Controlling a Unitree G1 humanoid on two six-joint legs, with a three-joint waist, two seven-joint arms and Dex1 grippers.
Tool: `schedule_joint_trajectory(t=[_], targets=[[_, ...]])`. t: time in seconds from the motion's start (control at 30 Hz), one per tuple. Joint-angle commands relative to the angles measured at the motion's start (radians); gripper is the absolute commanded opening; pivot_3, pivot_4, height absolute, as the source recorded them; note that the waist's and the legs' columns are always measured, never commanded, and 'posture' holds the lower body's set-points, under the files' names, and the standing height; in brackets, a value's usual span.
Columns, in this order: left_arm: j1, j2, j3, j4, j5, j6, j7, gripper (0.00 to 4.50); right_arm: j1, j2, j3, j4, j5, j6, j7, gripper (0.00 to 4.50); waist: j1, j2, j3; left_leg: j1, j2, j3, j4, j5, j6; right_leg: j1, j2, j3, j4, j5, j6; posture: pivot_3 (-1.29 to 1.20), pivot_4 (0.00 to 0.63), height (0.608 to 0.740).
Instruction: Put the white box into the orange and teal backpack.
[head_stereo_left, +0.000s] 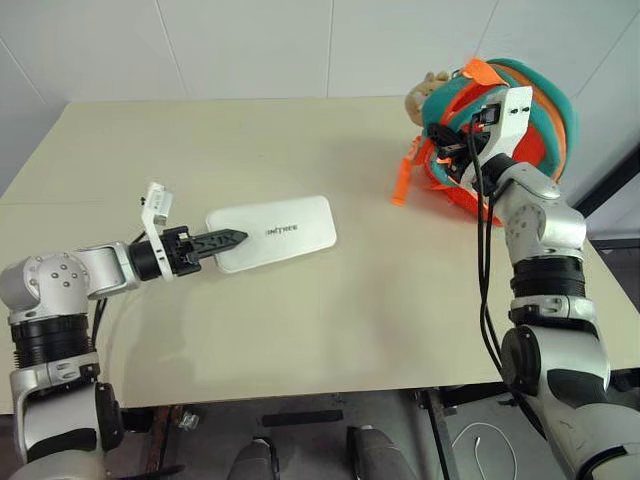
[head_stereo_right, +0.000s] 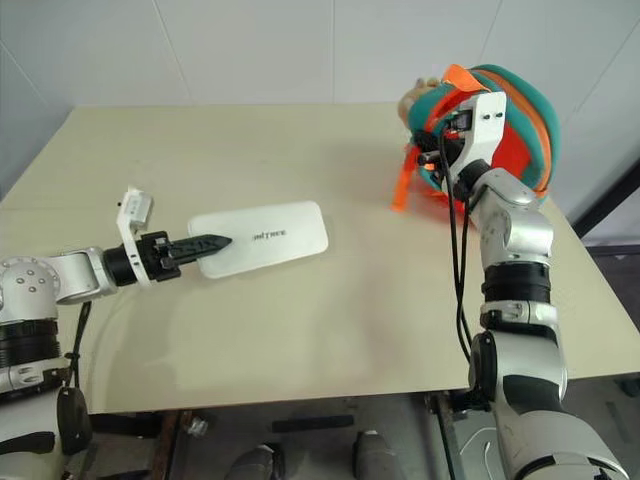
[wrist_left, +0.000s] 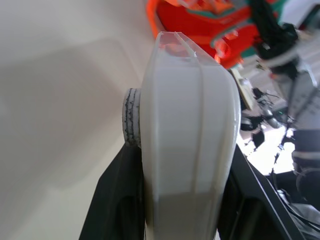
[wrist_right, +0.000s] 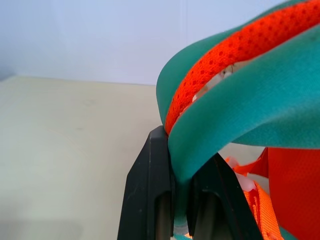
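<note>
My left claw (head_stereo_left: 228, 239) grips white box (head_stereo_left: 275, 233), long axis pointing right toward orange and teal backpack (head_stereo_left: 530, 120); right claw (wrist_right: 181, 172) pinches its teal strap (wrist_right: 240, 107).

Bright even indoor light, soft faint shadows on the bench (head_stereo_left: 300, 330), mild glare on the white box (head_stereo_left: 275, 232), wrist views blurred up close, head views sharp

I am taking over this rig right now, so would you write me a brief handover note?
Left hand: shut on the near end of the flat white rectangular box, held over the beige table.
Right hand: shut on a teal-edged strap of the small orange and teal backpack at the table's far right corner.
Done: both grips.
Left: open the backpack, slide the box in.
</note>
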Motion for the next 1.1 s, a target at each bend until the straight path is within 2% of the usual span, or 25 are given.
schedule_joint_trajectory(t=[0.03,0.4,0.77,0.87,1.1], targets=[[-0.052,0.077,0.028,0.038,0.020,-0.065,-0.049,1.30,0.007,-0.029,0.014,-0.237,0.116,0.133,0.084,0.00,0.003,0.000,0.000,0.000,0.000,0.000,0.000,0.000,0.000,0.000,0.000,0.000,0.000,0.000,0.000,0.00,0.150,0.740],[-0.136,0.242,-0.003,0.202,0.103,-0.177,-0.171,1.30,0.112,-0.108,0.044,-0.681,0.449,0.490,0.247,0.00,0.012,0.000,0.000,-0.002,0.000,0.000,0.000,-0.001,0.002,-0.001,0.000,0.000,-0.001,0.000,0.000,0.00,0.150,0.740],[-0.158,0.282,-0.029,0.215,0.136,-0.231,-0.292,1.30,0.177,-0.185,0.008,-0.850,0.726,0.610,0.285,0.00,0.037,0.000,0.000,-0.002,0.000,0.000,0.002,-0.005,0.009,0.000,0.000,-0.001,-0.001,0.000,0.000,0.00,0.150,0.740],[-0.149,0.287,-0.035,0.199,0.143,-0.255,-0.325,1.30,0.210,-0.211,0.013,-0.876,0.767,0.615,0.290,0.00,0.040,0.000,0.000,-0.002,0.000,0.000,0.002,-0.005,0.009,0.000,0.000,-0.001,-0.001,0.000,0.000,0.00,0.150,0.740],[-0.076,0.291,0.012,0.114,0.129,-0.374,-0.425,1.30,0.296,-0.252,0.063,-0.900,0.730,0.583,0.297,0.00,0.039,0.000,0.000,-0.002,0.000,0.000,0.002,-0.005,0.009,0.000,0.000,0.000,-0.001,0.000,0.000,0.00,0.150,0.740]])
